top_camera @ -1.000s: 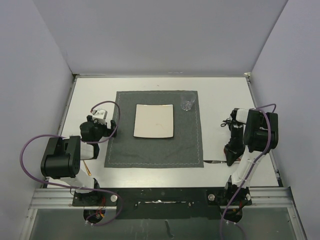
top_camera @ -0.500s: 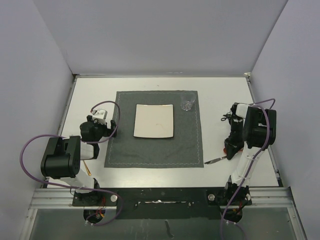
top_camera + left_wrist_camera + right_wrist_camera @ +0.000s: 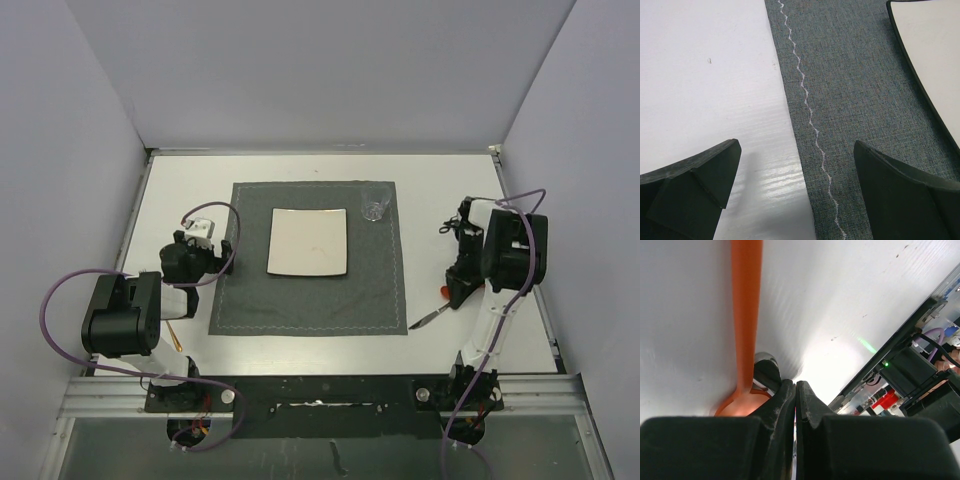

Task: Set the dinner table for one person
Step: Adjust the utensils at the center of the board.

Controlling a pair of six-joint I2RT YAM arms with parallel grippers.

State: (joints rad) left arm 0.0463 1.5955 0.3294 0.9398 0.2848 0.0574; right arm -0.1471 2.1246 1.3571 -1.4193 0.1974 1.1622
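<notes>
Pale walls box in the dinner table (image 3: 440, 190), its white top spreading out from your arms' bases at the near edge. On it lies a grey placemat (image 3: 310, 300) carrying a square plate (image 3: 308, 242), with a glass (image 3: 374, 206) on the mat's far right corner. Your left gripper (image 3: 796, 150) hovers over the mat's left edge, jaws spread wide. Your right gripper (image 3: 795, 405) sits right of the mat, fingers pressed together beside an orange-handled utensil (image 3: 746, 315). Whether they actually pinch it is unclear.
</notes>
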